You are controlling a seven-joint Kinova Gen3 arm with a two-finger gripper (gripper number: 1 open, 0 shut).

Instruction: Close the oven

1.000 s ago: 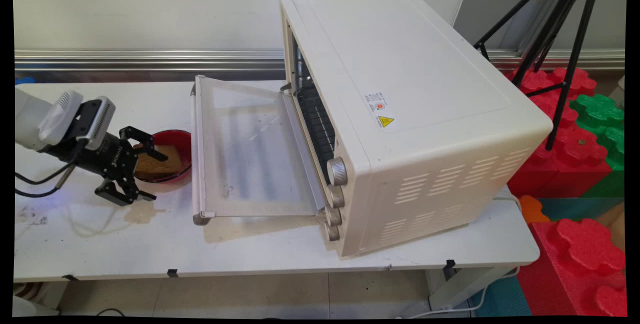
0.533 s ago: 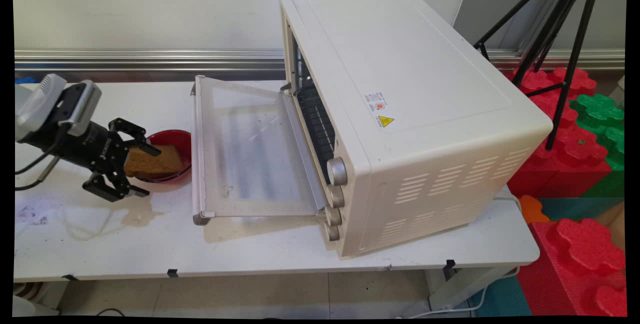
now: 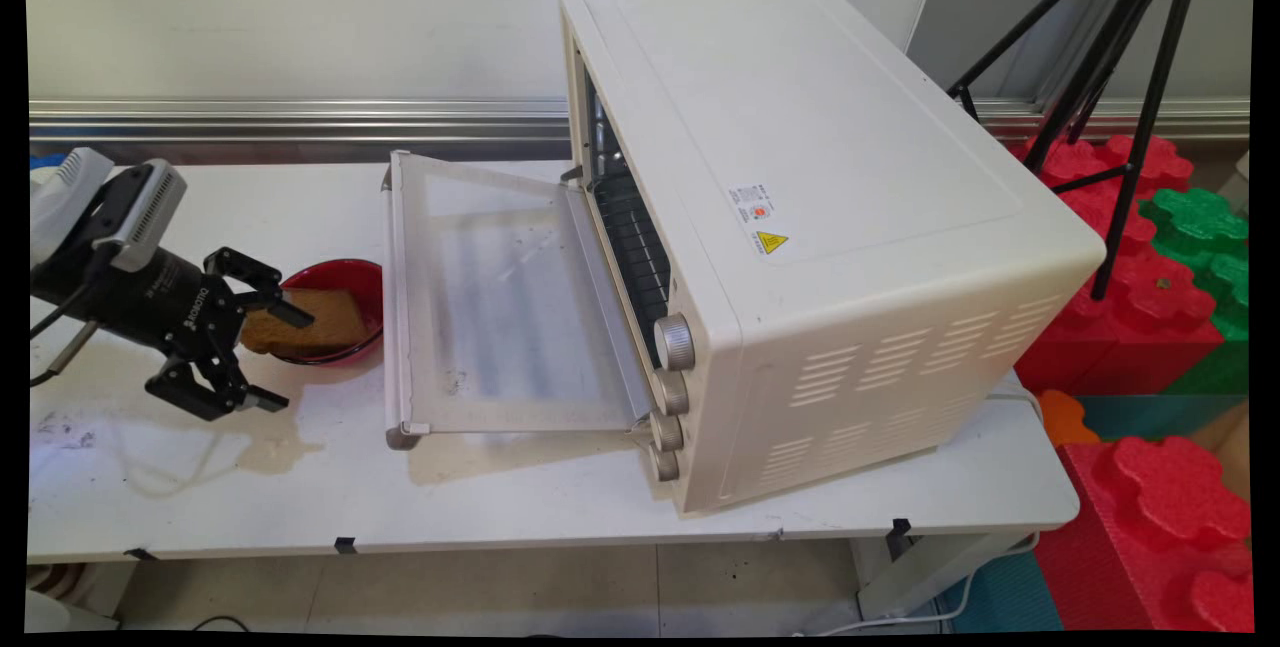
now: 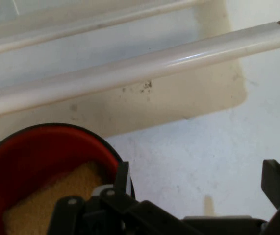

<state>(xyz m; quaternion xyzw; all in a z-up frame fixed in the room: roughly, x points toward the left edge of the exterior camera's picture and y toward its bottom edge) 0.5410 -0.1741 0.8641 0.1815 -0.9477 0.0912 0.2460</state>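
Note:
My black gripper [image 3: 286, 357] stands open just left of a red bowl [image 3: 352, 277] on the white table. A brown slice of toast [image 3: 310, 322] lies in the bowl, leaning over its left rim. The upper finger [image 3: 290, 310] overlaps the toast's left edge; the lower finger hangs over bare table, with nothing between the two. In the hand view the gripper [image 4: 198, 181] is open, its left fingertip [image 4: 123, 175] is at the red bowl's [image 4: 27, 152] rim, and the toast [image 4: 56, 196] lies inside.
A white toaster oven [image 3: 800, 217] stands at mid-table with its glass door [image 3: 500, 307] folded down flat, right of the bowl. The door's handle bar [image 4: 140, 68] crosses the hand view. A tripod [image 3: 1120, 77] and red and green foam blocks [image 3: 1150, 327] stand at the right.
The gripper has drawn back to the left and slightly up, away from the bowl, staying open. The toast still leans over the bowl's left rim.

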